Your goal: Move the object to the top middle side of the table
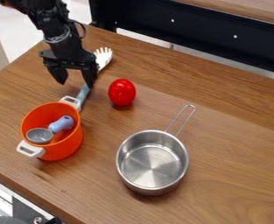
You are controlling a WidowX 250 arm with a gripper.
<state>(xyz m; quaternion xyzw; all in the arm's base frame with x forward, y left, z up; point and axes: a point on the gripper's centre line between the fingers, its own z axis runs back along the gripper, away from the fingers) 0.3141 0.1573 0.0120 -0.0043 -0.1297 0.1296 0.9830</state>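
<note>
Toward eleven o'clock on the bench, the fork-like utensil, probably the object meant, is laid with its handle beside the orange pot; the hand is held wide open, empty, presumably so it can be straddled.

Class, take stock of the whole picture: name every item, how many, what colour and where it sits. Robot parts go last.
Pot: one, orange with white handles, table's left
Scoop: one, grey with blue handle, inside the pot
Fork: one, white with blue handle, beside the gripper
Ball: one, red, right of the fork
Pan: one, silver, lower centre
Table: one, brown, beneath these
Panel: one, black, behind the table
Arm: one, black, upper left
Gripper: one, black, above the pot in view
</note>
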